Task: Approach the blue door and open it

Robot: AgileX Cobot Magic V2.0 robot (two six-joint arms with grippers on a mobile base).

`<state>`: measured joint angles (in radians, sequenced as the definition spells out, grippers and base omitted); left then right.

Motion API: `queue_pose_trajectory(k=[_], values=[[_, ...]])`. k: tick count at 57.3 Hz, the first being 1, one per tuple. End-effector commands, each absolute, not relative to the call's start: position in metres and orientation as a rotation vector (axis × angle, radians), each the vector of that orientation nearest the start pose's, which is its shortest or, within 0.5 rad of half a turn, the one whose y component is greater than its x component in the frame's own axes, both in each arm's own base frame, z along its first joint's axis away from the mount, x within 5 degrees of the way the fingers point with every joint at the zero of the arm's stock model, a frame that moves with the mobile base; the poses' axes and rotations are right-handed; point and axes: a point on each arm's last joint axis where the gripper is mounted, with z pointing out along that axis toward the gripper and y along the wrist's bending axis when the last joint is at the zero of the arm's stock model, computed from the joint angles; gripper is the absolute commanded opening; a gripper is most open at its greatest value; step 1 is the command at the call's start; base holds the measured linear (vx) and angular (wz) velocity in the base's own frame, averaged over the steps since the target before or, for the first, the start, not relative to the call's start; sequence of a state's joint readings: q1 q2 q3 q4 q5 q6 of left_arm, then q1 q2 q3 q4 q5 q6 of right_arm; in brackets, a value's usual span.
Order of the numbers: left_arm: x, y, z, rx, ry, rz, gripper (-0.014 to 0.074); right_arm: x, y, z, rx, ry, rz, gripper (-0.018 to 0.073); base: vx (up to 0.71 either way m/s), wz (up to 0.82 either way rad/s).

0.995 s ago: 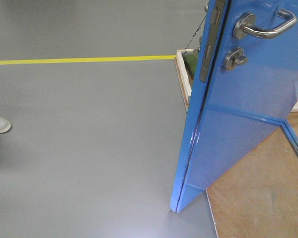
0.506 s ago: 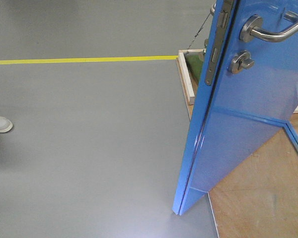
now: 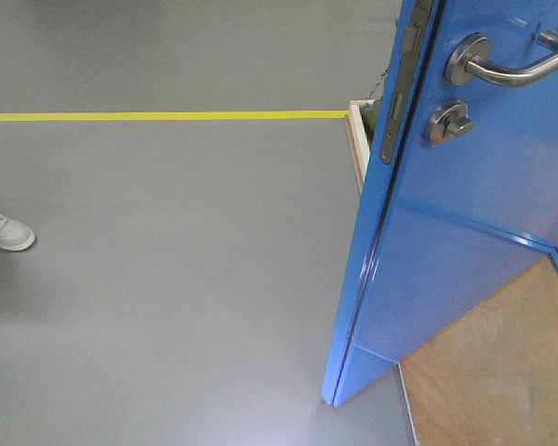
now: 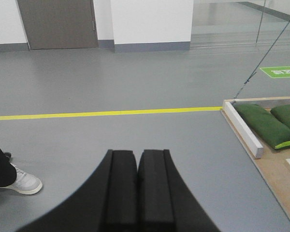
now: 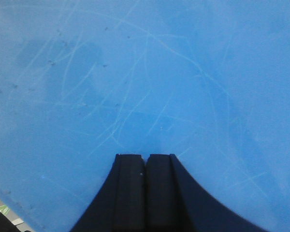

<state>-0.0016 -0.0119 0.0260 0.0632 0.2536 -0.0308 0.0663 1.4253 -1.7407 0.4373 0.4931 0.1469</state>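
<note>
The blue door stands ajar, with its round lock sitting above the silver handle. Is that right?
Not quite. The front-facing view shows the round lock sitting below the silver handle, not above it. The blue door does stand ajar.

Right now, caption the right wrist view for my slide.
Shut right gripper facing the scratched, glossy face of the blue door.
</note>
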Motion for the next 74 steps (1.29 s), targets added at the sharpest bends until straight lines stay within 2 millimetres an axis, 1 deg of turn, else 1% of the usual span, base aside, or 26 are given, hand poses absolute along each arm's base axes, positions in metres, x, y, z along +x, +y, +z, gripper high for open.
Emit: queue_pose_trajectory(k=[1, 43, 74], values=[[0.0544, 0.0005, 0.1987, 0.019, 1.636, 0.022, 0.0073, 0.2975, 0.0361, 0.5428, 0.231, 1.51, 0.634, 0.0012, 0.13, 0.13], [0.0544, 0.0005, 0.1987, 0.019, 1.636, 0.022, 0.0073, 0.2972, 0.0361, 0.543, 0.231, 1.509, 0.634, 0.0012, 0.18, 0.12], [0.0544, 0.0005, 0.1987, 0.019, 1.636, 0.022, 0.0073, 0.2972, 0.0361, 0.543, 0.231, 1.509, 0.634, 0.0012, 0.24, 0.01]])
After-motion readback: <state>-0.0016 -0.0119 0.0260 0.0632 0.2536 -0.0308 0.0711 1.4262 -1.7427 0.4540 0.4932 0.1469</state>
